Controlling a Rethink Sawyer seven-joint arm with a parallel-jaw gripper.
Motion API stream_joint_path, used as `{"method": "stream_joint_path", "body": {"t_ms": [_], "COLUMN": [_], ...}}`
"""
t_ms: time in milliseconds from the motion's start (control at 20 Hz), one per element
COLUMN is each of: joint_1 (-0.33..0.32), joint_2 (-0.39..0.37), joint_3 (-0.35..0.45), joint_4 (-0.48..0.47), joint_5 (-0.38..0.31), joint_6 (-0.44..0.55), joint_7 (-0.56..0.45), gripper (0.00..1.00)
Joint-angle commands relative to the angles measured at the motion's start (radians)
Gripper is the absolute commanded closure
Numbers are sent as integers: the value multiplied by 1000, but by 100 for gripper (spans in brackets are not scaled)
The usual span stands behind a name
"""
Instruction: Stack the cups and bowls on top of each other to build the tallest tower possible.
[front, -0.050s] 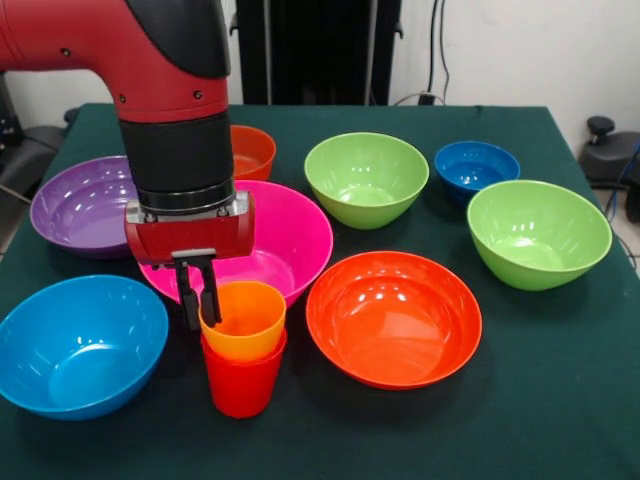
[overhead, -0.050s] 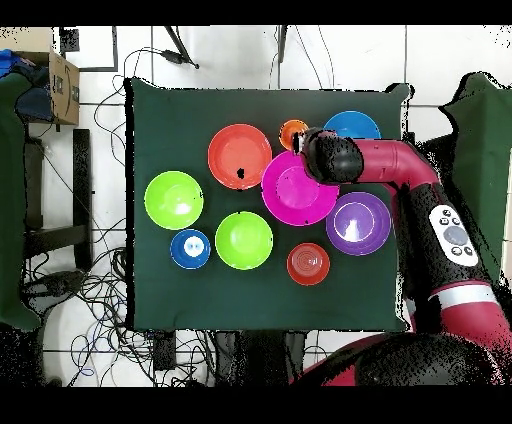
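Two cups already make the start of the tower nearest you: the orange cup (front, -0.050s: 243, 318) sits nested in the red cup (front, -0.050s: 242, 378), both upright. The gripper (front, -0.050s: 199, 291) has its fingers straddling the orange cup's left wall, one inside and one outside, narrowly parted; you can't tell whether they pinch the wall or have just let go. If you lift while they grip, the whole pair could tip, since the red cup's base is narrow. Flanking the stack are the light blue bowl (front, -0.050s: 80, 344) and the large orange-red bowl (front, -0.050s: 393, 317), both empty. Behind sits the pink bowl (front, -0.050s: 290, 240), touching the orange cup's rim as far as you can judge. Farther back, the purple bowl (front, -0.050s: 80, 205), two lime green bowls (front, -0.050s: 366, 178), the small blue bowl (front, -0.050s: 476, 166) and a small orange-red bowl (front, -0.050s: 252, 151) all stand empty.
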Motion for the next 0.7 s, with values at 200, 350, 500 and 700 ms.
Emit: {"method": "stream_joint_path", "body": {"t_ms": [200,350,500,700], "joint_1": [-1,1,4,12], "joint_2": [58,68,72,79], "joint_3": [64,70,76,82], "joint_4": [1,-15,-30,-56], "joint_5": [-48,-57,-63,-70], "joint_6": [97,87,81,87], "joint_7": [-282,-283,-285,-295], "gripper": [100,100,100,100]}}
